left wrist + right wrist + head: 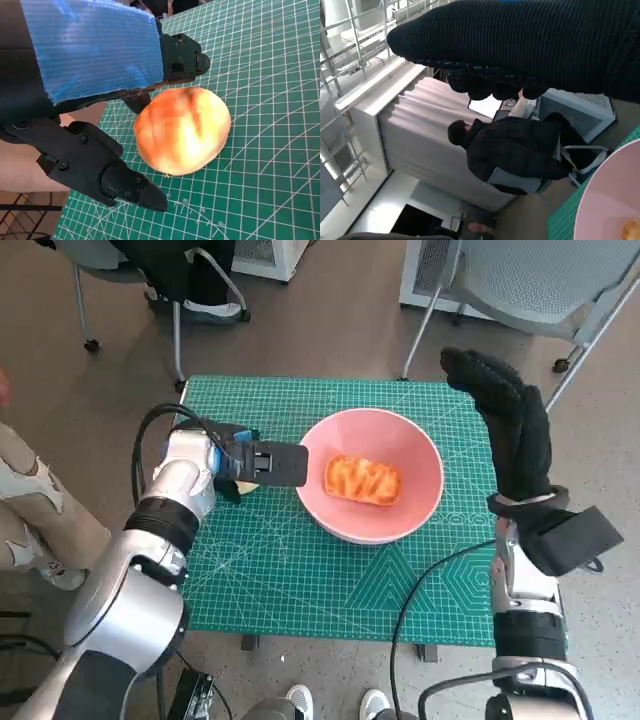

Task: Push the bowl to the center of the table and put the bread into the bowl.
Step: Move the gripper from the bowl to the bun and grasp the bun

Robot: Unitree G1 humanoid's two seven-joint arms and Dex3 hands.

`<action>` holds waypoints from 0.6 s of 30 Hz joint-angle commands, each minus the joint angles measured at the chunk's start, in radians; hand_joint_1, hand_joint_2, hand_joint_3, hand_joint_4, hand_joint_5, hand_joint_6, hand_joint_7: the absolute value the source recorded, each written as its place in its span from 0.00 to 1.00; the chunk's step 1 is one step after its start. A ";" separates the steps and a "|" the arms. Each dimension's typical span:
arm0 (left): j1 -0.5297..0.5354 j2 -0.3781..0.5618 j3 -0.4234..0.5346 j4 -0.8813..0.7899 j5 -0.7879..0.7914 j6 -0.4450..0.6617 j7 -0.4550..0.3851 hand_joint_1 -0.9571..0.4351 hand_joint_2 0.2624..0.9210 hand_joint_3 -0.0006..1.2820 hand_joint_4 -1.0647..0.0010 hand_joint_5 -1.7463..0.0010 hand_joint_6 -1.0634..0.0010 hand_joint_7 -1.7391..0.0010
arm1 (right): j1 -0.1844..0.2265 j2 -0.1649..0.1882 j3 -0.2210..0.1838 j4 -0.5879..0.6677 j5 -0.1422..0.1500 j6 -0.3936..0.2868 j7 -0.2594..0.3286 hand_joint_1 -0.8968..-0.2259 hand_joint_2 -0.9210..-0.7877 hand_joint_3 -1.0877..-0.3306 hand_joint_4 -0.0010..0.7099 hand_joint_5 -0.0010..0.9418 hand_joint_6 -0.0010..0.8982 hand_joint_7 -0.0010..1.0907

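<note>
Blue tape across the back of your left hand (90, 100) fills the near view, and its black fingers (125, 182) are spread to either side of a round, golden-brown bread bun (182, 130). The bun rests on the green gridded cutting mat (270, 75) that covers the surface. I cannot tell whether the fingers are actually pinching it or only bracketing it.

Just beside that hand is the wide pink bowl (420, 455), roughly in the middle of the surface. An oblong glazed bread piece (362, 480) already lies in it. From the head view, one outstretched finger reaches the bowl's near rim, though I cannot tell whether they touch.

The main risks, as I judge them:
- **Rolling:** The bun is round and smooth. If you close unevenly, it may squirt out from between the fingers and roll across the mat, perhaps off the edge.
- **Crushing:** The bun looks soft, so a hard squeeze could dent it.
- **Shoving the bowl:** The finger near the rim could push the bowl off centre as you close or lift.
- **Clipping the rim:** A low carry could catch the bun on the rim and tip it back out.

Your gloved right hand (510, 425) hangs raised over the surface's right edge. Its fingers are stretched out and it holds nothing, so nothing is steadying the bowl.

Further out, a person in dark clothes (515, 150) sits on a chair.
</note>
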 commanded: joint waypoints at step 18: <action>-0.007 -0.005 0.005 0.021 -0.009 0.007 0.042 0.50 0.71 0.00 0.78 0.55 0.84 1.00 | 0.034 -0.015 0.002 -0.006 -0.008 0.004 0.001 0.28 0.00 0.33 0.20 0.00 0.00 0.40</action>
